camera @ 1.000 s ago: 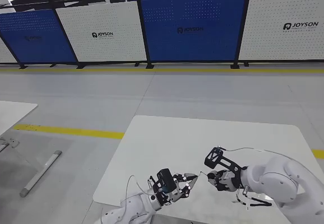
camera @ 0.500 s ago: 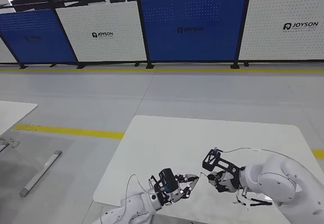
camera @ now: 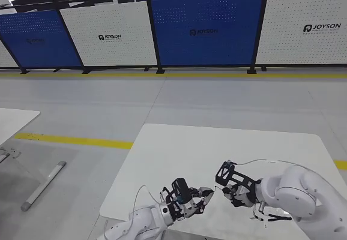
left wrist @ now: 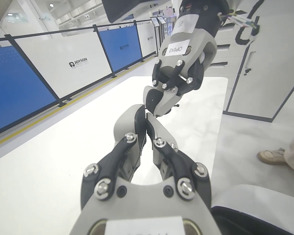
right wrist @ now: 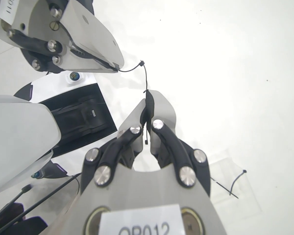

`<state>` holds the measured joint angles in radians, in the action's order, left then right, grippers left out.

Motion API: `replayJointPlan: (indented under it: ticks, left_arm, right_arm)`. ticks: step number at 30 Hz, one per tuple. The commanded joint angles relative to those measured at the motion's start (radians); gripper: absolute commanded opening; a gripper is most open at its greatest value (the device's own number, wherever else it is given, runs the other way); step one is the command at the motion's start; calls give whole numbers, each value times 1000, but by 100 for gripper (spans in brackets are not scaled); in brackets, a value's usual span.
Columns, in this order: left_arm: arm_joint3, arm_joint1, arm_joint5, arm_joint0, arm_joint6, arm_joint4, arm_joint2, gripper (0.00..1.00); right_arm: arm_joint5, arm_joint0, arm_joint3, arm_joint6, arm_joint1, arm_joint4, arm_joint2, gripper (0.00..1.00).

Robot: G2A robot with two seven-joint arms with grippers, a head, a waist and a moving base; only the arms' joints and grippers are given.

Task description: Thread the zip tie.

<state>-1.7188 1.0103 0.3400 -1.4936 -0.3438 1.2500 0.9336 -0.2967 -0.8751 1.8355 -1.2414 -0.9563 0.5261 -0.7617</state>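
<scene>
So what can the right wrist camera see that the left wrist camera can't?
Right wrist view: the black zip tie, strung from the left tool to the right tool, and a spare zip tie lying on the table. Left wrist view: blue and white fence panels and a cabinet beyond the table. Both: the two tools, shut, tips close together above the white table.

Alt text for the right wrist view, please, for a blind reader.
A thin black zip tie runs between two shut hands above a white table, bent at its head: the right hand grips one side, the left hand the other. A second tie lies on the table.
</scene>
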Motion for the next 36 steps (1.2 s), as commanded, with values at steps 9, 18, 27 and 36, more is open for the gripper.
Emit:
replayJointPlan:
  ticks: [9, 18, 27, 36]
  left_arm:
    - [-38, -27, 0, -3, 68, -39, -4, 0]
    - [-44, -53, 0, 18, 68, -84, -19, 0]
    - [-33, -61, 0, 29, 70, -84, -25, 0]
    - [-32, -58, -19, 23, 69, -64, -21, 0]
  right_arm:
    - [-12, 10, 3, -9, -5, 5, 4, 0]
    - [-22, 11, -4, -4, -8, -4, 5, 0]
    - [-32, -2, -12, 13, -7, -16, -7, 6]
    - [-31, -16, -7, 18, -5, -14, -16, 18]
